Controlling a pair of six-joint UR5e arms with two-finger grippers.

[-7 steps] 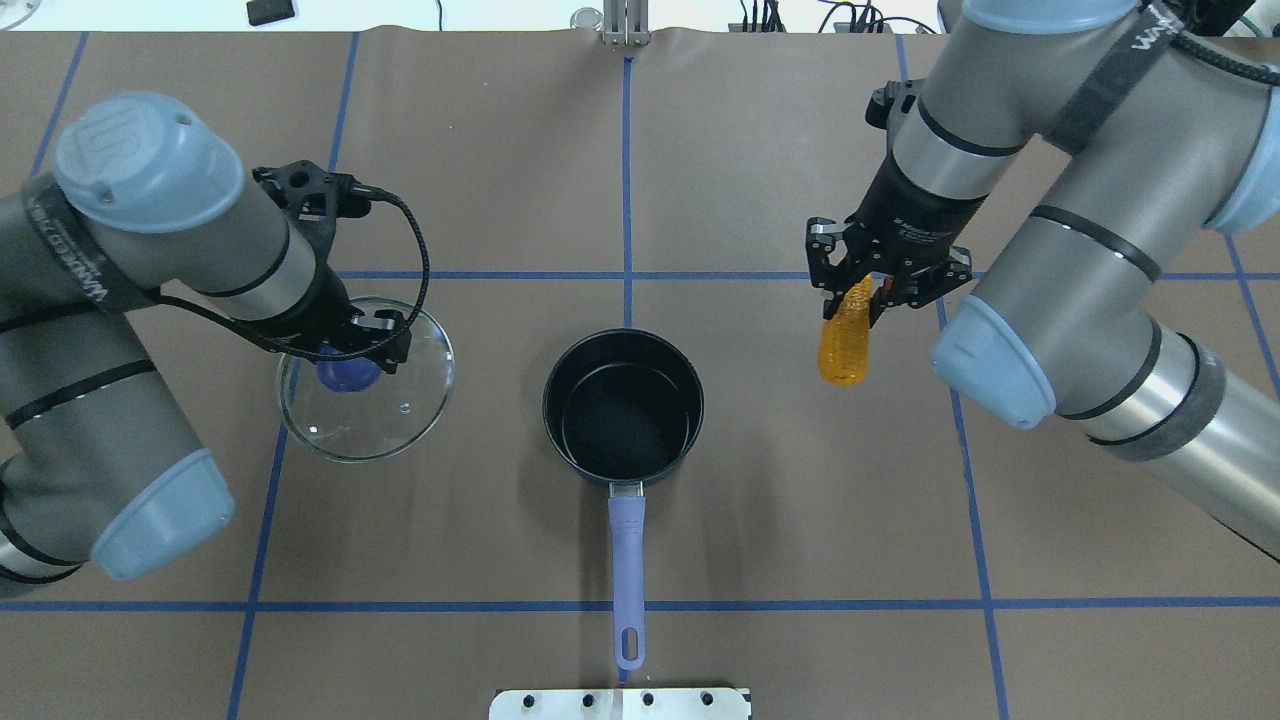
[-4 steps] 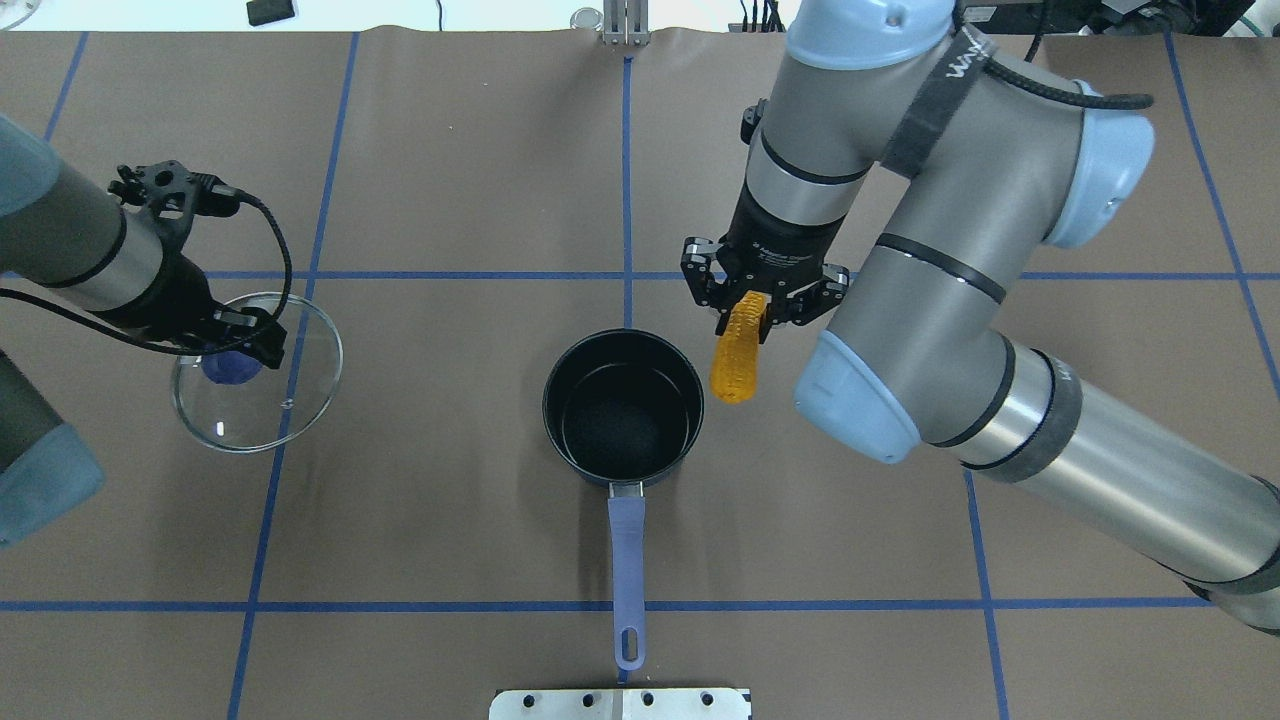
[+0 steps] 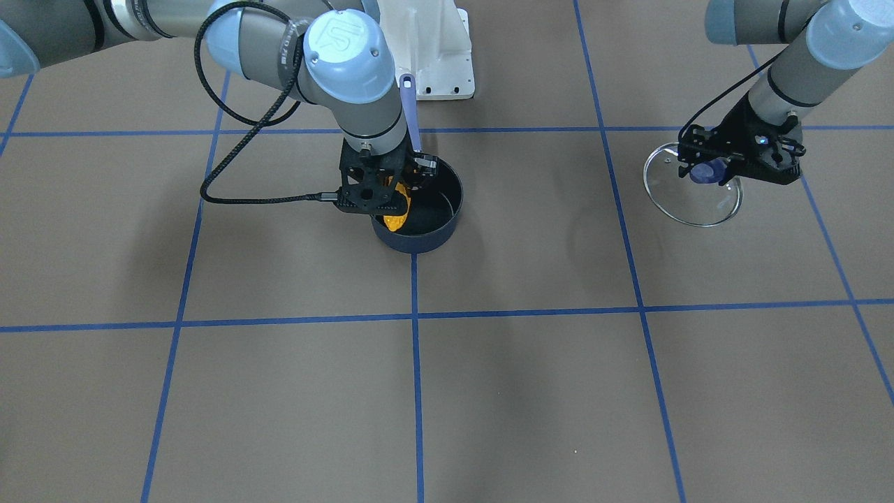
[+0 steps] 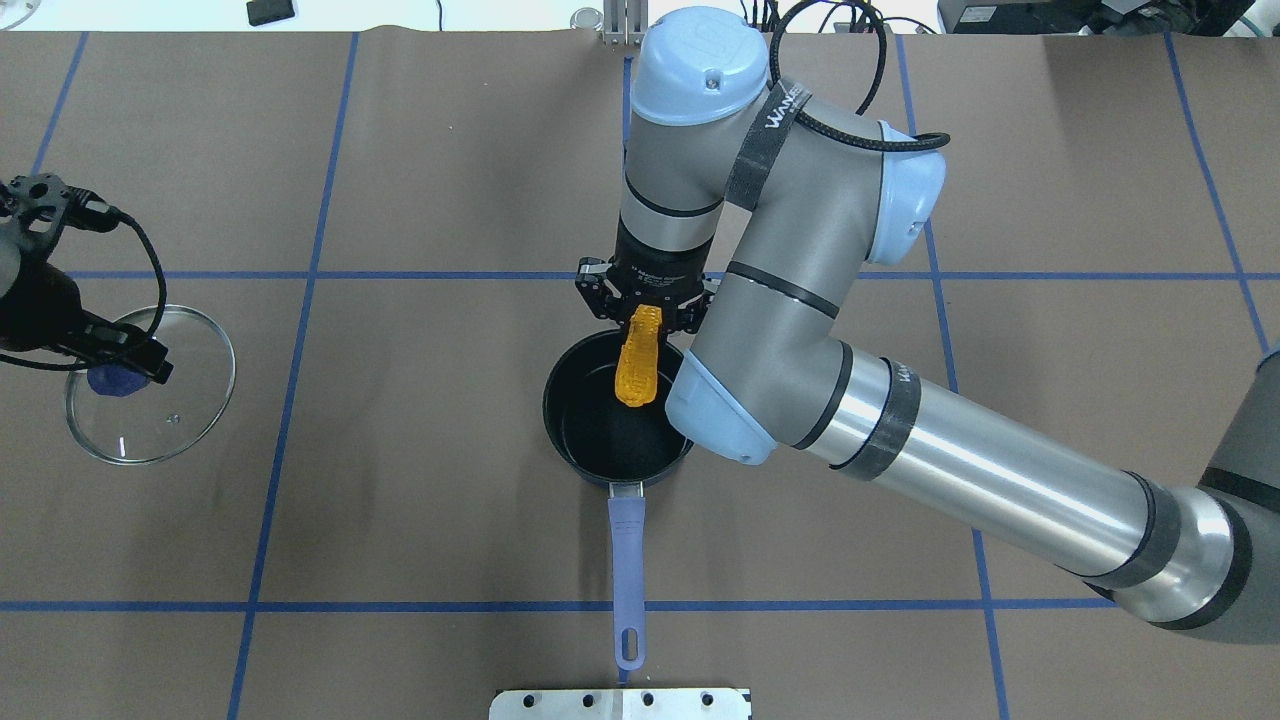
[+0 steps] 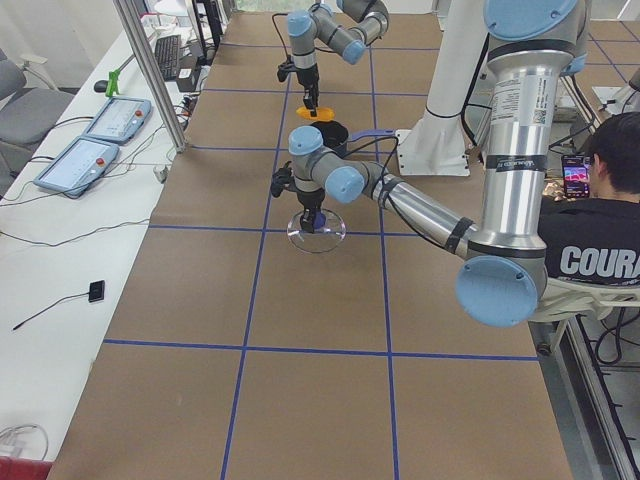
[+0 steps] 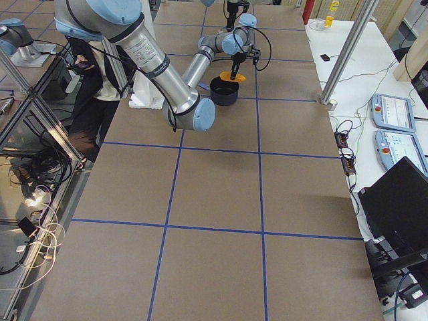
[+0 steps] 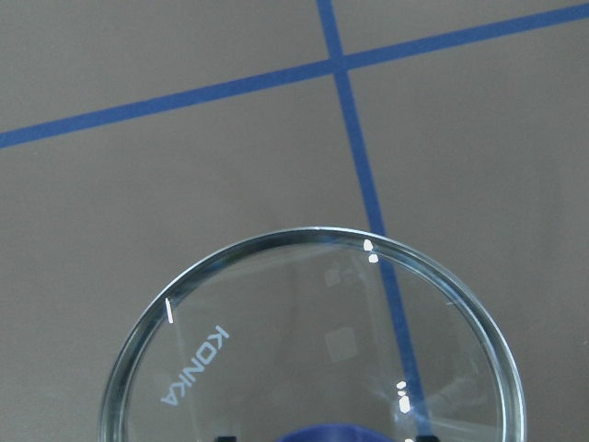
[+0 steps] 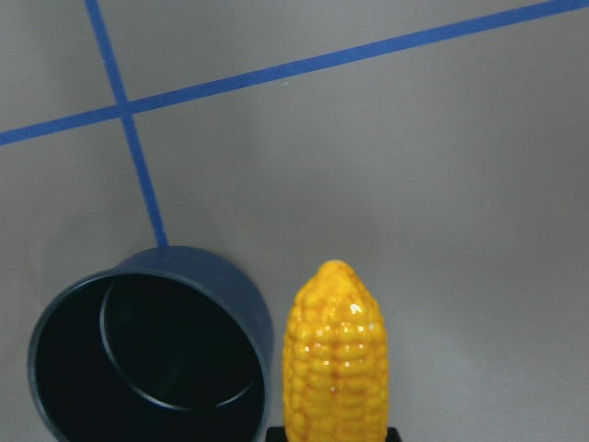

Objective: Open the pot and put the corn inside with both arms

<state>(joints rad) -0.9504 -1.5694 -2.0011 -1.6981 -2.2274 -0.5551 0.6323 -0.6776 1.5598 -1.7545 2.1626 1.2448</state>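
**A:** Brown paper covers the worktop [image 4: 450,500], and the right arm [image 4: 950,470] stretches across it to the middle. Which step is this?

**B:** The second, I'd judge. The left arm [image 3: 789,70] holds off at the robot's left. The pot [image 4: 600,435] stands open at the centre, its handle [image 4: 627,560] pointing toward the robot.

**A:** And its cover?

**B:** The glass lid [image 4: 150,410] is well apart from the pot. It hangs clear of the worktop.

**A:** The corn [image 4: 637,365]?

**B:** It hangs tip-down above the pot's mouth, close to the far rim and not yet inside.

**A:** The tools?

**B:** Both are clenched. The right tool [image 4: 643,318] grips the corn's upper end, and the left tool [image 3: 726,164] grips the lid's purple knob [image 3: 704,173].

**A:** Next?

**B:** Probably a little lower and nearer the centre. Then the fingers should part, so the corn drops in without clipping the rim.
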